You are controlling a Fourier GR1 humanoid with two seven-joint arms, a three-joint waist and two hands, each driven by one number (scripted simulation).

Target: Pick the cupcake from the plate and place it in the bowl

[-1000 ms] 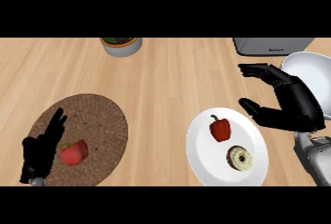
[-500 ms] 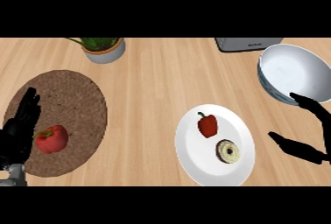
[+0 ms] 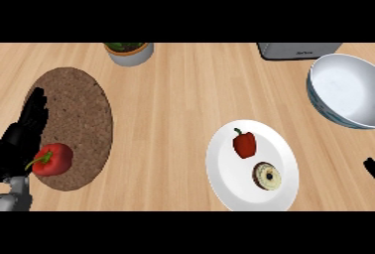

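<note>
— What lies around the left hand (image 3: 22,141)?

— It rests at the view's left edge, over the rim of a round cork mat (image 3: 77,119). A tomato (image 3: 53,158) sits on the mat just beside the palm, below the fingertips. Far above the fingers stand a plant pot (image 3: 130,52) and, toward the right, a grey appliance (image 3: 299,49).

— The containers?

— A white plate (image 3: 227,163) holds a red pepper (image 3: 244,144) and the cupcake (image 3: 267,176), pepper above, cupcake below, apart. The bowl (image 3: 344,92), up right of the plate, holds nothing I can see.

— And the fingers?

— The left hand's are straight, spread upward, holding nothing. Of the right hand (image 3: 370,167) only a dark tip shows at the right edge, well right of the cupcake; open or curled, I cannot tell.
</note>
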